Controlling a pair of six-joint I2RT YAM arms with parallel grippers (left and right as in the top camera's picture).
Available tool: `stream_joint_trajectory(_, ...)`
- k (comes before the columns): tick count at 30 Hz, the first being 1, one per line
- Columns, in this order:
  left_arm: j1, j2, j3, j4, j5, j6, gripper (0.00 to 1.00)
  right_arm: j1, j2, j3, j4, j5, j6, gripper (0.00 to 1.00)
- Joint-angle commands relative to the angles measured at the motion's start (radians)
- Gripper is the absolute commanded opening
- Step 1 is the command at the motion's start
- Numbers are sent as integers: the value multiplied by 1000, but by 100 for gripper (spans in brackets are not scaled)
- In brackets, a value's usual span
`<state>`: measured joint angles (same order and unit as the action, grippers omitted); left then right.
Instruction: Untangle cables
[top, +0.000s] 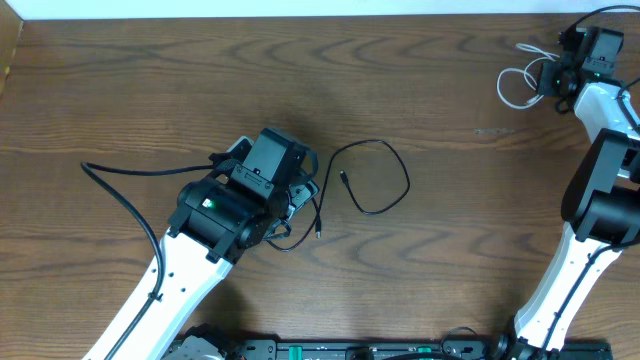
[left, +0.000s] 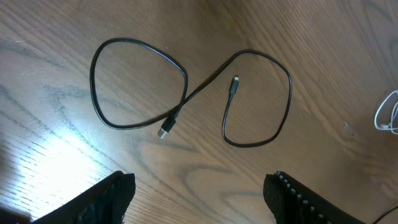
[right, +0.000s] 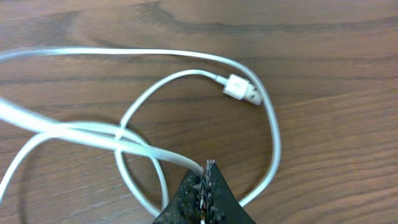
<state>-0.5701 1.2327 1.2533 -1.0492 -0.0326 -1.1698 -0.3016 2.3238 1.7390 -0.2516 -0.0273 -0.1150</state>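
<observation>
two cords lie well apart on the wooden table (top: 150, 90), no knot between them.

black cable (left: 186, 93): flat on the table near the middle, in a loose figure-eight that crosses itself once. one plug end (left: 165, 130) rests just outside the bigger loop, the other plug end (left: 234, 84) inside the smaller loop. from overhead the left wrist body covers part of the bigger loop.

left claw (left: 199, 199): above the black cable, fingers (left: 106, 199) spread wide, nothing between them, not touching the cord.

white cable (right: 155, 81): far right corner of the table, several overlapping loops, flat usb plug (right: 242, 89) lying inside the outer loop.

right claw (right: 208, 174): tips pinched fully together on a strand of the white cable, which runs straight into the closed tips.

thick black wire (top: 120, 185) trails from the left arm across the table, left of the black cable and not touching it.
</observation>
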Motion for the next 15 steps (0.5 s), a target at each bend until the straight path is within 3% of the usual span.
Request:
stream_joint_trajectory(1, 3, 2, 5, -3, -13, 18, 72, -9, 22, 11, 5, 94, -12, 1)
stream_joint_trajectory(8, 3, 2, 5, -4, -13, 18, 72, -45, -22, 45, 19, 200, 69, 1)
stream_joint_trajectory(15, 3, 2, 5, -4, -13, 18, 72, -224, -129, 201, 4, 219, 101, 1)
